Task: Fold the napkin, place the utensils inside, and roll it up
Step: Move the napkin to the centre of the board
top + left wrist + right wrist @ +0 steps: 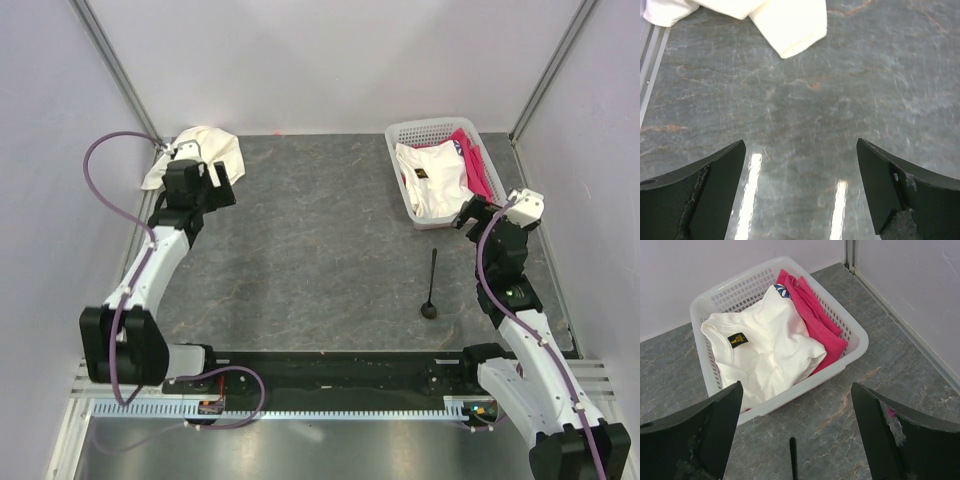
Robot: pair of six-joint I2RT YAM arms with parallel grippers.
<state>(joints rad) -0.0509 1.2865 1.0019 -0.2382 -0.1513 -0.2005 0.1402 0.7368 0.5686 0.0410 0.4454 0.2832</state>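
Napkin point(220, 148) plain; white garment point(770, 350) has black label point(738, 340), yellow mark unreadable

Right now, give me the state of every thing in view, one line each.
napkin: crumpled in a heap, not folded, far left corner.
spoon: lying flat on the table, untouched.
basket: upright, cloth inside.
white garment: loosely folded, in the basket.
pink cloth: in the basket, beside the white garment.
left fingers: open, empty, near the napkin.
right fingers: open, empty, facing the basket.
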